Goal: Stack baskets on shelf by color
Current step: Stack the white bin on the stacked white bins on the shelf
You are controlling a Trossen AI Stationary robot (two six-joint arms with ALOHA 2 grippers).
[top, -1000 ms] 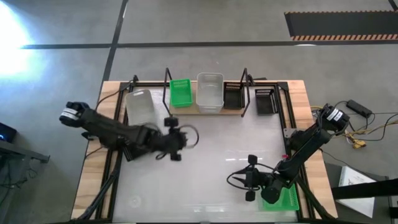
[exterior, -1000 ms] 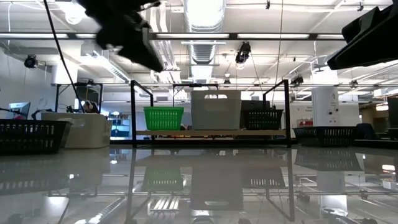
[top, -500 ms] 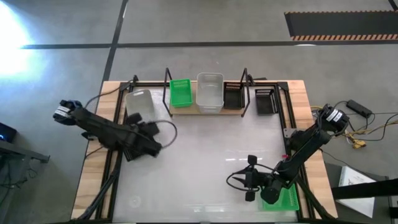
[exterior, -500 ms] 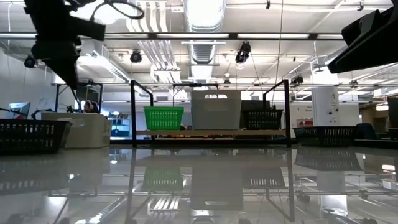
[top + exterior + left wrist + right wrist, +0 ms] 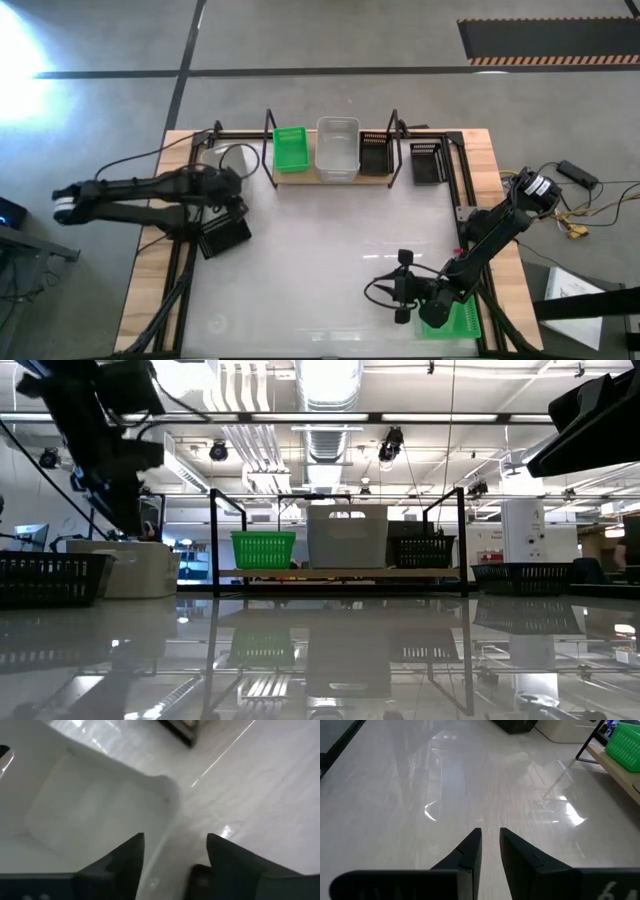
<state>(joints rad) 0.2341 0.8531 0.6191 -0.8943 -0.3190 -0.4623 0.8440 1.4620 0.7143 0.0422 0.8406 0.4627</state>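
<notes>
A translucent white basket stands on its base on the table, left of the shelf. My left gripper hovers open over the basket's right near corner. One finger is above the inside and the other beyond its wall; I see no touch. On the shelf plank stand a green basket, a white basket and a black basket. My right gripper waits near the table's near right part, shut to a narrow slit on nothing.
A black basket lies near the table's left edge, just near of my left gripper. Another black basket stands right of the shelf. A green basket lies under my right arm at the near right corner. The table's middle is bare.
My left gripper has swung from the table's middle toward the left edge, then toward the far edge, ending over the white basket beside the shelf. No basket has moved.
</notes>
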